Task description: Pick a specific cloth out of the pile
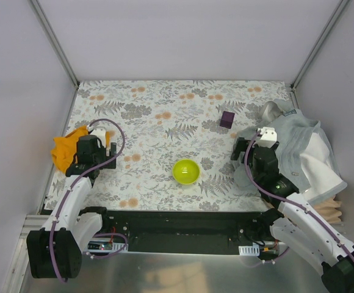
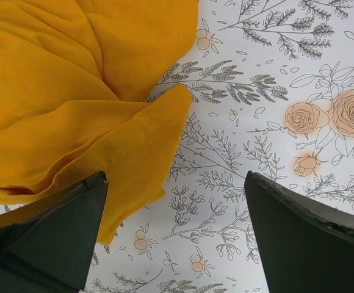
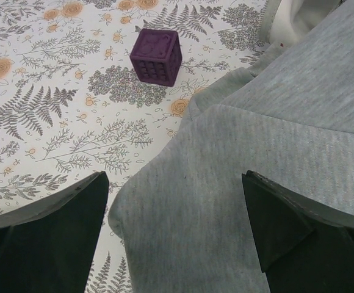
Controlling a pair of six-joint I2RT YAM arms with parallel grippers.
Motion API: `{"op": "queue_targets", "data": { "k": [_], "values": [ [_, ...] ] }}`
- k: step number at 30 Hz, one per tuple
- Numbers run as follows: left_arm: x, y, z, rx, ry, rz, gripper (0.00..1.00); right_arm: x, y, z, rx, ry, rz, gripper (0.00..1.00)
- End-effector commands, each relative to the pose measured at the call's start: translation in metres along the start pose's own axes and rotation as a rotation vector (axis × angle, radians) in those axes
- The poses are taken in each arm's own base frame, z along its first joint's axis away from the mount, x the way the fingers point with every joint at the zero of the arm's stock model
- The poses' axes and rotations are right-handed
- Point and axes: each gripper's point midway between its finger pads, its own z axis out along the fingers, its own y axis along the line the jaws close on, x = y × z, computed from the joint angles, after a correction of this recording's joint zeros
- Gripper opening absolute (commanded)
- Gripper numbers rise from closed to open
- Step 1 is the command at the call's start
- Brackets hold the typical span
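Left wrist view: my left gripper (image 2: pixel 174 201) has its jaws spread wide and holds nothing. Its two dark, matte, wedge-shaped fingers (image 2: pixel 299 238) frame the printed table cover (image 2: pixel 268 152), a smooth white sheet with grey ferns and pale orange roses. The cloth (image 2: pixel 73 91) fills the upper left of that view: a soft, orange-yellow knit, crumpled into thick folds, with a stitched hem along one pointed flap. That flap lies in the gap between my fingers, against the left one; I cannot tell whether that finger touches it.

From above, the cloth sits bunched at the table's left edge, well apart from the pile (image 1: pixel 302 143) on the right side.

My right gripper (image 3: pixel 174 195) is likewise opened fully and empty, hanging over the pile's grey cloth (image 3: pixel 274 152), a fine heathered jersey lying in broad, flat folds, with white fabric (image 3: pixel 293 18) showing at the far corner. A small purple cube (image 3: pixel 156 56) with a gridded face stands just beyond the grey edge. A glossy lime-green bowl (image 1: pixel 186 171) sits mid-table between my arms.
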Motion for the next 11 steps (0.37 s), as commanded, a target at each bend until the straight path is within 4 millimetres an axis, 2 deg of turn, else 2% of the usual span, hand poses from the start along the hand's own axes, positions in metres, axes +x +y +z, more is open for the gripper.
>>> {"op": "queue_targets", "data": {
  "k": [1,11],
  "values": [
    [-0.0080,0.0042,0.0010,-0.020,-0.028,-0.023,0.99,-0.0060,-0.0028,0.0036,0.020,-0.031,-0.008,0.99],
    [-0.0066,0.0038,0.0060,-0.019,-0.040,-0.020,0.99,-0.0036,-0.0016,0.0053,0.018,-0.020,-0.019,0.99]
  ]
}}
